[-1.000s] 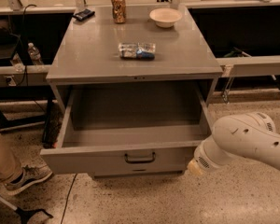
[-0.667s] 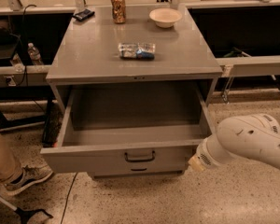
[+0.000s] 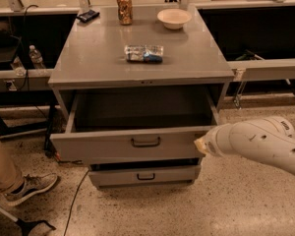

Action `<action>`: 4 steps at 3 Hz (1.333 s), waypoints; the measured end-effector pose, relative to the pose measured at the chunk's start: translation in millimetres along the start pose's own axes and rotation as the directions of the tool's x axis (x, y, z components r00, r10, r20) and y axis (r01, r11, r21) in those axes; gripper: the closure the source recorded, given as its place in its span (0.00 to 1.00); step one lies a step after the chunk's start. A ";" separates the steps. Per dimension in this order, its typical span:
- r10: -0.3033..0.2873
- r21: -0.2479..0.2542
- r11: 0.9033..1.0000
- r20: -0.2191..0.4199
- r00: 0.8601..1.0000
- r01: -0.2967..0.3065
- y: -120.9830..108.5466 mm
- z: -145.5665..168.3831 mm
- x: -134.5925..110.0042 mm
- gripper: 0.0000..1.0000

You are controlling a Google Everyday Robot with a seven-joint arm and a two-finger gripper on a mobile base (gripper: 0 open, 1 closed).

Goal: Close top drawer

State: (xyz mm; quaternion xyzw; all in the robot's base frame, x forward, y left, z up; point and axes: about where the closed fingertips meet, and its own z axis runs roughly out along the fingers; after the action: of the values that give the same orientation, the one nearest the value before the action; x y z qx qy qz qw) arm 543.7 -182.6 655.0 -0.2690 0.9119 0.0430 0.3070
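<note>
Here the pincer (image 3: 200, 145), state unclear, sits at the open top drawer (image 3: 113, 144) above speckled floor (image 3: 226, 205).

Floor: pale speckled stone (image 3: 236, 210); a dark cable (image 3: 73, 203) trails across it at the left.
Cabinet: grey metal, with a glossy top (image 3: 98, 53) catching light from above.
Benches: grey rails left (image 3: 19, 77) and right (image 3: 270, 68) of the cabinet, with dark space beneath.
Light: warm and dim.

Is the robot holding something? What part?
It cannot be told. The gripper sits at the right end of the top drawer front, away from its handle.
</note>
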 end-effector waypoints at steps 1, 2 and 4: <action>0.018 -0.005 1.000 0.120 0.993 -0.017 -13.1 26.0 -36.9 1.00; 0.024 -0.017 1.000 0.170 0.985 -0.021 -18.4 43.3 -54.9 1.00; 0.018 -0.021 1.000 0.204 0.979 -0.014 -23.3 51.1 -67.9 1.00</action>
State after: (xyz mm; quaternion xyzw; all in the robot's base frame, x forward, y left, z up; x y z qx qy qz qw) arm 628.5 -158.5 655.3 -0.2589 0.8771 0.0816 0.3962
